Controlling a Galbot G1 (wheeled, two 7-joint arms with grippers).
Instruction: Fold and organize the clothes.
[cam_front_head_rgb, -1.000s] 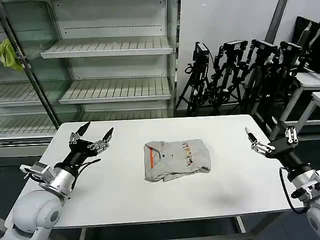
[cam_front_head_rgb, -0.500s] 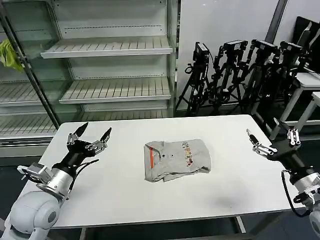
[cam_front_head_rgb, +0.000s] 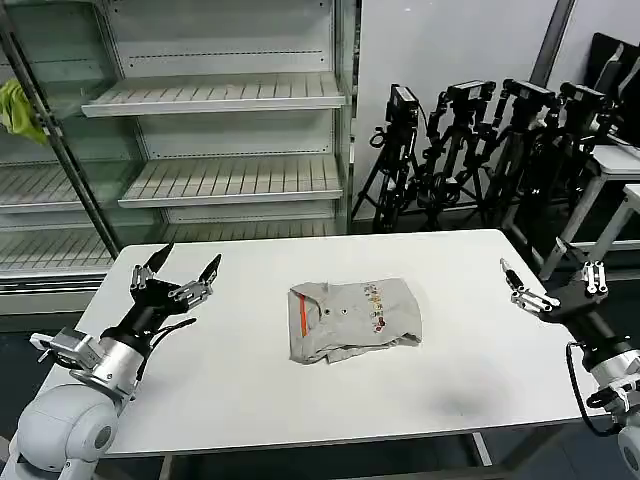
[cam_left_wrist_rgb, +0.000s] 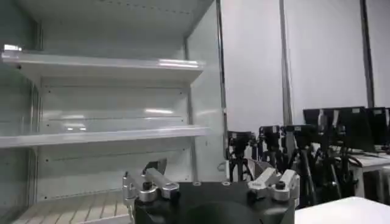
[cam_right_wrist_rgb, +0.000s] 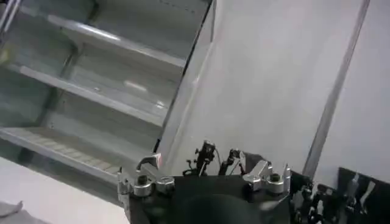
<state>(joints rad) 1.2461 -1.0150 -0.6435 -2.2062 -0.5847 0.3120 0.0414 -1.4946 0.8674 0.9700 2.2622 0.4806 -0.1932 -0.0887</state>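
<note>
A light grey T-shirt (cam_front_head_rgb: 355, 318) lies folded into a rough rectangle in the middle of the white table (cam_front_head_rgb: 250, 380), its orange-red neck trim toward my left and a small multicoloured print on top. My left gripper (cam_front_head_rgb: 180, 272) hovers open over the table's left part, well clear of the shirt, fingers pointing up and away. Over the table's right edge my right gripper (cam_front_head_rgb: 552, 283) is also open and holds nothing. In the left wrist view the left gripper (cam_left_wrist_rgb: 210, 176) faces the shelves; in the right wrist view the right gripper (cam_right_wrist_rgb: 204, 165) faces the shelves and wall.
A glass-fronted shelf unit (cam_front_head_rgb: 215, 95) stands behind the table, with a yellow-green rag (cam_front_head_rgb: 20, 108) hanging at its far left. A row of black tripods (cam_front_head_rgb: 480, 150) stands at the back right, and another table's corner (cam_front_head_rgb: 620, 165) shows at the right edge.
Both arms have stayed nearly still. The shirt has not moved.
</note>
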